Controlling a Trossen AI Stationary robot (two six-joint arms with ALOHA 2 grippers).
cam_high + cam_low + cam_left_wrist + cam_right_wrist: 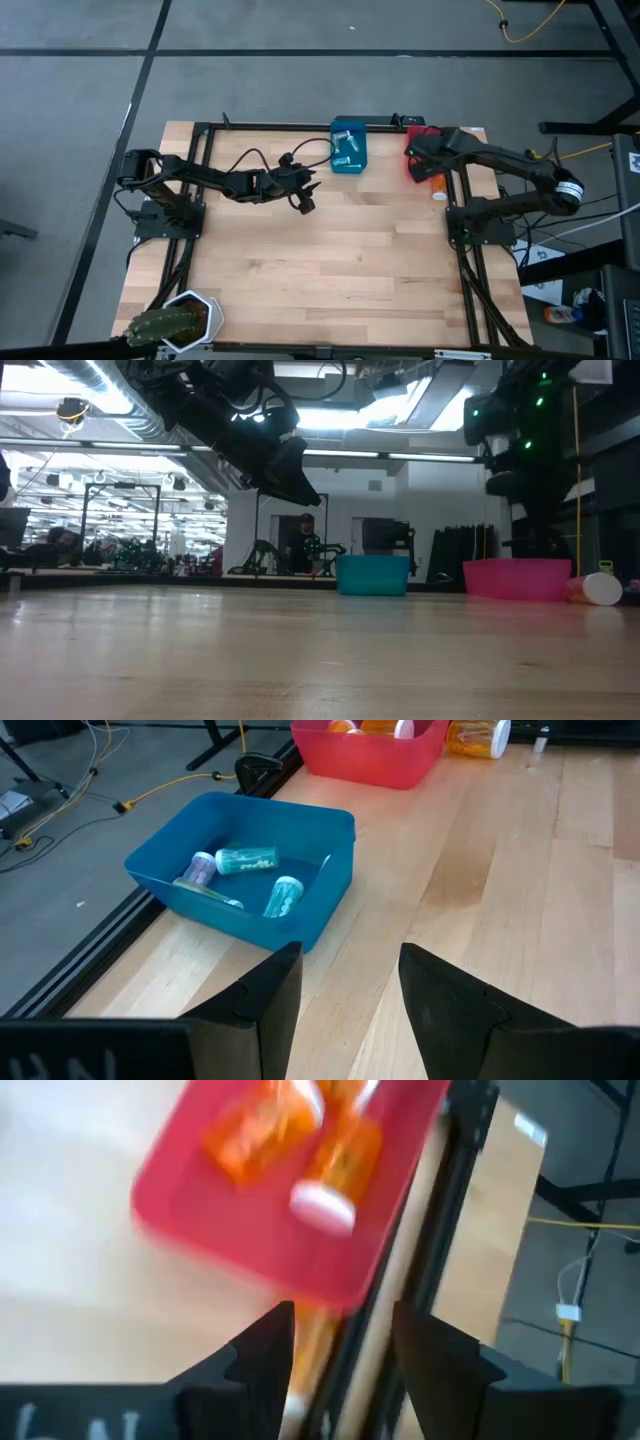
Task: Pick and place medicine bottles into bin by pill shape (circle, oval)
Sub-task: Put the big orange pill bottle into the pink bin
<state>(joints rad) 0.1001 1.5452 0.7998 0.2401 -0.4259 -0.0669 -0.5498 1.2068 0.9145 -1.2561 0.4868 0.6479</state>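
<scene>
Sorting looks nearly done. The left gripper (305, 203) hovers at the blue bin's (330, 815) seven o'clock, fingers apart and grasping nothing; this arm seems to be waiting. The blue bin holds three medicine bottles I can count: one purple (200, 868) and two teal (247, 860); a fourth clear one may lie under them. At its three o'clock the red bin (370, 765) shows three orange bottles (262, 1125). The right gripper (340, 1345) hangs over that bin, released, nothing pinched. One loose orange bottle (438, 188) lies on the table at the red bin's five o'clock; the next move probably calls for lowering onto it.
</scene>
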